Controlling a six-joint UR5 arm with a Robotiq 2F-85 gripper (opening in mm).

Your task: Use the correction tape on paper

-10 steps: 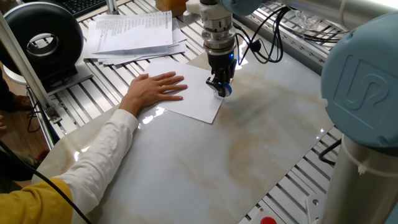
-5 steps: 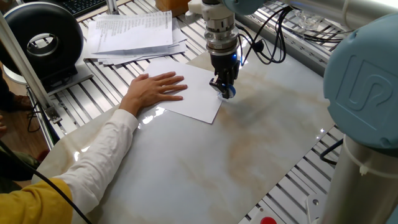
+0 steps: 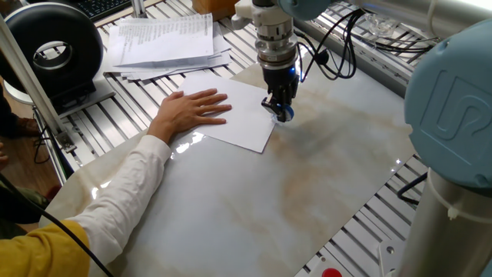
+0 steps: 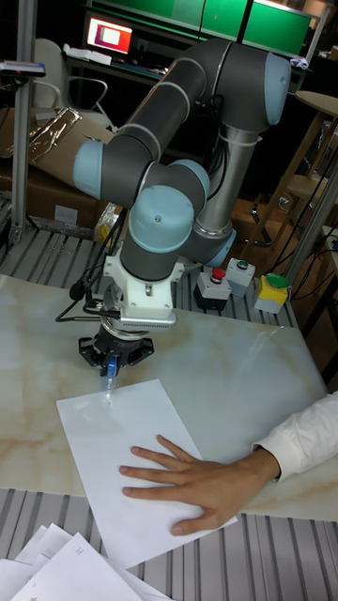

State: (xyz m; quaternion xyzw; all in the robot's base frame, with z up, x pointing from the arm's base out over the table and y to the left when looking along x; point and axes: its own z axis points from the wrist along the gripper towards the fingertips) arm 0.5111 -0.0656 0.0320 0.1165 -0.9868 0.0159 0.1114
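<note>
The claw (image 3: 279,108) points straight down and is clenched on the correction tape (image 3: 283,113), the little blue thing peeking out between its tips. The tape sits at the right edge of the paper (image 3: 242,115), about midway along that edge. From the tall view the blue tip (image 4: 110,368) hangs just over the middle of that edge of the white sheet (image 4: 122,441), and it looks like it is touching or almost touching; it is too small to tell for sure.

In the last second the claw has slid a little to the right and a tiny bit toward the near side, taking the tape along with it. A second ago the tape was more over the sheet; now it sits right at the edge, maybe partly over the bare table (image 3: 307,177). The big arm has shifted to the right too.

A person's hand (image 3: 191,111) lies flat on the left part of the paper and has not moved. It keeps the sheet from sliding while the tape is dragged.

This probably means the swipe across the paper is near its end, since there is almost no sheet left under the tape. No white strip can be seen on the white paper, so it is hard to say if the tape left a mark. A lift would likely come next.
</note>
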